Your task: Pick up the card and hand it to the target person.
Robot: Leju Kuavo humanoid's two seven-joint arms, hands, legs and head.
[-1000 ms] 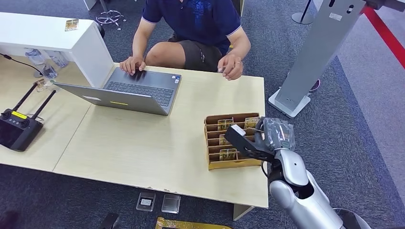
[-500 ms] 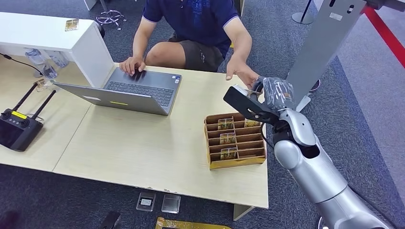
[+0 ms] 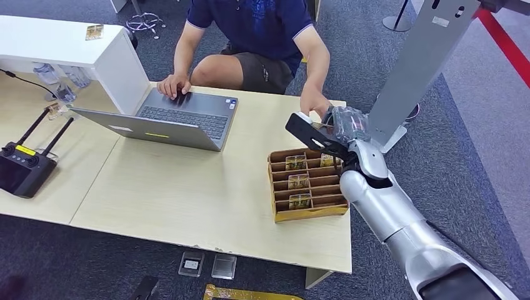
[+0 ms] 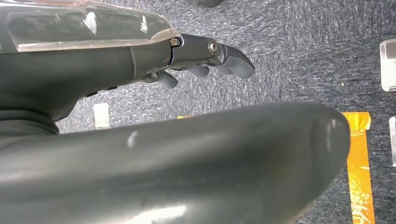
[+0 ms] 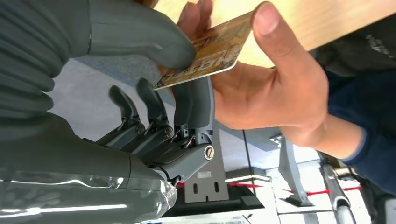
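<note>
On your far left a black remote controller (image 3: 25, 167) with two antennas lies on a pale wooden desk (image 3: 187, 187), with a white counter (image 3: 62, 47) behind it carrying a small card-like item (image 3: 94, 32). Plastic bottles (image 3: 59, 84) stand at the foot of that counter. Next along, an open grey laptop (image 3: 172, 119) sits on the desk, and a seated person (image 3: 253, 37) in a dark blue shirt rests one hand on its keyboard (image 3: 174, 84). Grey-blue carpet (image 3: 475, 137) covers the room; below the desk's near edge you see two clear cases (image 3: 207, 265) and a strip of yellow tape (image 3: 250, 294) on the floor.

Right of centre, a brown cardboard organizer (image 3: 306, 184) stands on the desk with several gold cards upright in its slots. Above its far edge the right hand (image 3: 340, 128) is raised. In the right wrist view, the right hand (image 5: 154, 70) pinches the gold card (image 5: 210, 49) between thumb and dark fingers, while the person's other hand (image 5: 261, 84) grips the same card's opposite end, thumb on top.

Further right a grey metal stand (image 3: 419, 69) rises from the carpet, beside a red floor line (image 3: 506, 47).

The left hand (image 4: 201, 60) hangs over the carpet, fingers open and extended and holding nothing.
</note>
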